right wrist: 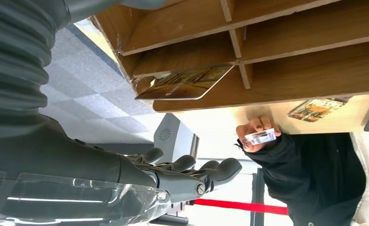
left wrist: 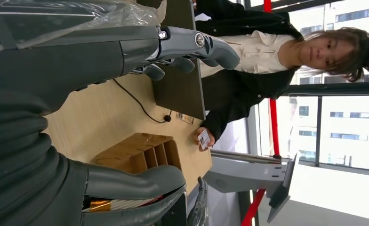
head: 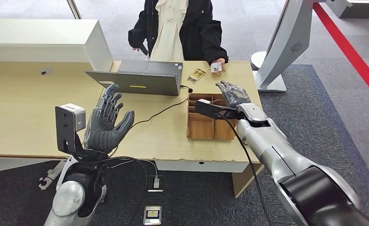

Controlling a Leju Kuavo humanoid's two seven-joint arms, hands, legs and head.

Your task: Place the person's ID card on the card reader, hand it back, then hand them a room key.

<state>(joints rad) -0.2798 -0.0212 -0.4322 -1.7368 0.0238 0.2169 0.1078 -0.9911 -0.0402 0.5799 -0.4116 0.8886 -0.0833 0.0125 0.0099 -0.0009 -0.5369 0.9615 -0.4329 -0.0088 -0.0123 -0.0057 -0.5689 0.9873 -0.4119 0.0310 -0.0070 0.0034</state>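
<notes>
- left hand (head: 108,123): dark grey, chunky segmented fingers, lower left of the head view. The left wrist view shows a thick grey thumb (left wrist: 135,181) and a silver screw at a finger's base
- left arm (head: 74,195): rounded silver shell, loose black cables looped around the wrist, and a black bracket carrying a small silver box (head: 72,112)
- right hand (head: 233,93): same dark grey, centre right
- right arm (head: 286,157): glossy silver segments, wide black band near the elbow, black cable running along it, black camera bar (head: 215,108) at the wrist
- ribbed grey cover (right wrist: 13,52) plus a clear plastic guard in the right wrist view
</notes>
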